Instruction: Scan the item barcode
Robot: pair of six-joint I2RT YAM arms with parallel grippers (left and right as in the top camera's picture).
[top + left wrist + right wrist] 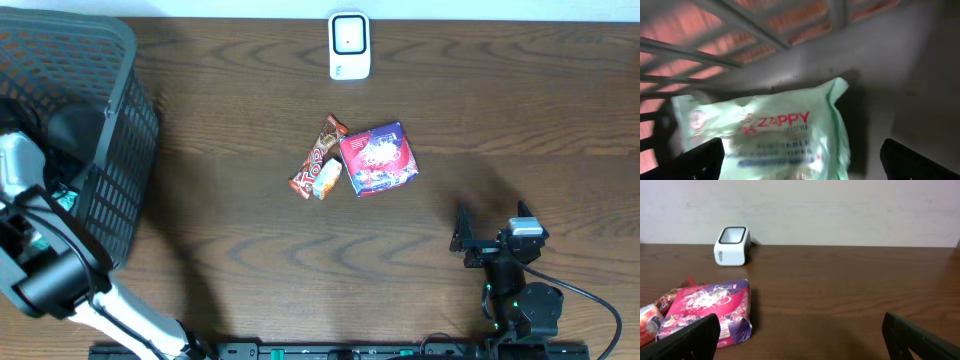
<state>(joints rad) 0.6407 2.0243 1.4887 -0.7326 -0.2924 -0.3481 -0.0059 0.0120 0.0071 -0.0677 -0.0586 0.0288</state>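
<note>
Jaws wide apart on left gripper (801, 155), gripping nothing, green wipes pack (765, 125) lying just ahead between them; right gripper (800, 337) equally spread, empty.

green pack (770, 135): small print blurred, bottom cropped | basket (120, 150): left cropped

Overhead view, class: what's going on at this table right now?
The left gripper is down inside the black basket, jaws open over a pale green pack of wipes lying on its floor. The right gripper hangs open and empty. Snack packets lie in the middle, the white scanner beyond them.
</note>
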